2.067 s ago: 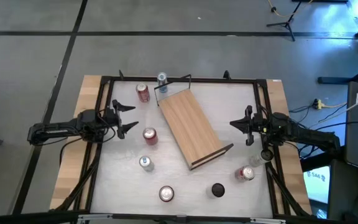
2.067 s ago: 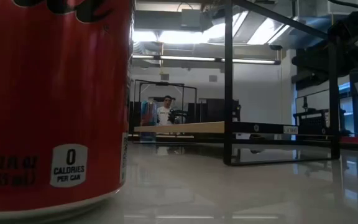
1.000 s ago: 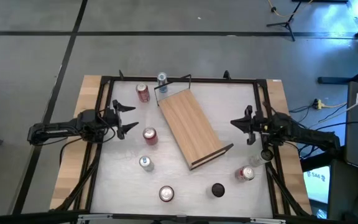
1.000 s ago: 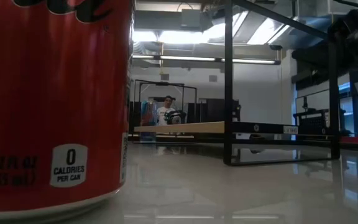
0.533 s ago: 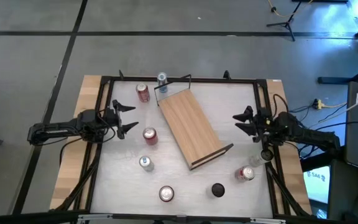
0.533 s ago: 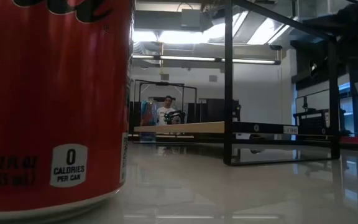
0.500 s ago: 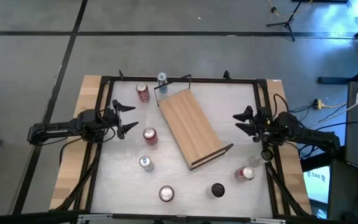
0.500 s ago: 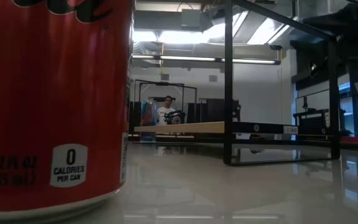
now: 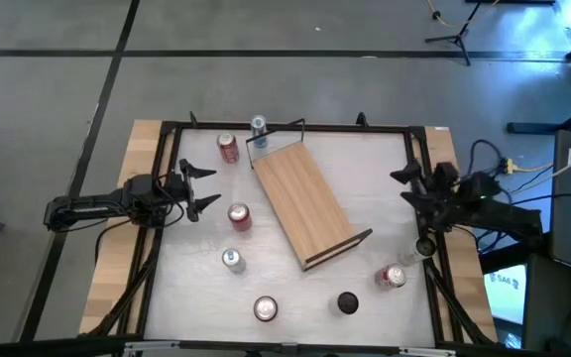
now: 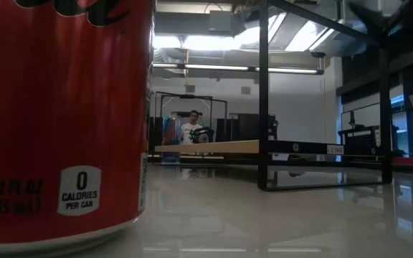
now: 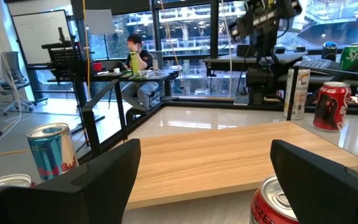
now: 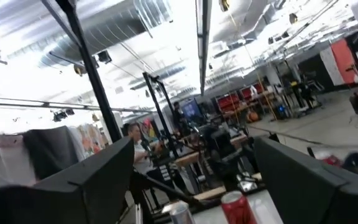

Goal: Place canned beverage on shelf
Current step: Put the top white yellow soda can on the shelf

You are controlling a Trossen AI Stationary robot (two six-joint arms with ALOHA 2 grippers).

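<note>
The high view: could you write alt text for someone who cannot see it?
Seen from above, a light-wood shelf lies diagonally on a white table, empty, with several cans standing around it, such as a red can beside it. The open left gripper waits at the table's left edge; the open right gripper is at its right edge.

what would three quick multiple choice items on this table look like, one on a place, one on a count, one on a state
1. Where does the shelf lie?
A. slanted across the middle of the table
B. flat against the left edge
C. on the floor

2. How many cans stand on the shelf?
A. two
B. none
C. four

3. How are the left gripper fingers?
A. shut on a can
B. shut and empty
C. open and empty

Answers:
1. A, the board runs diagonally mid-table.
2. B, its wood top is bare; cans such as the red can stand on the table.
3. C, the fingers are spread with nothing between them.
</note>
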